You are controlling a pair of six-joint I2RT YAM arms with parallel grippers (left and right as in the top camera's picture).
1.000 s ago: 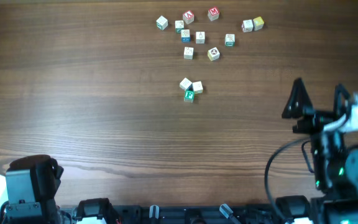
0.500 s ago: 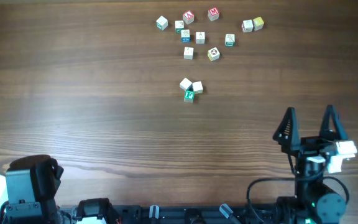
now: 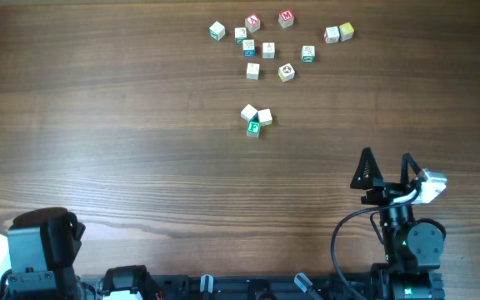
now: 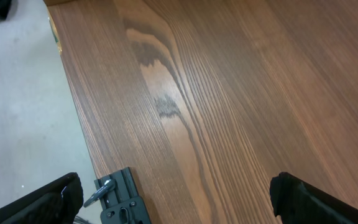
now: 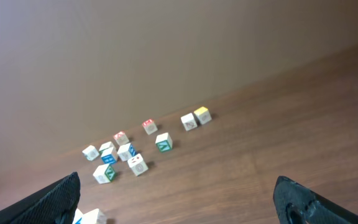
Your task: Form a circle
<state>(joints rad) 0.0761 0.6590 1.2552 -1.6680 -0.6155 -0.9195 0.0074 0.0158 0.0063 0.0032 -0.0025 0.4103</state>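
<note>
Overhead: a tight cluster of three tiny wooden letter cubes (image 3: pixel 256 119), two pale-faced and one green-faced, lies mid-way across the brown wood-grain surface (image 3: pixel 98 125). It sits apart from the loosely scattered letter cubes of the same kind (image 3: pixel 268 50) toward the far edge. The right fingers (image 3: pixel 365 169) stand spread wide and empty, well apart from the cluster, nearer the front edge and off to its right.

Left wrist: the left fingers (image 4: pixel 58 199) are wide apart over bare surface by its side edge.

Right wrist: the wide right fingers frame the scattered cubes ahead. The cluster is cut off at the lower edge, beside the finger on the picture's left.
</note>
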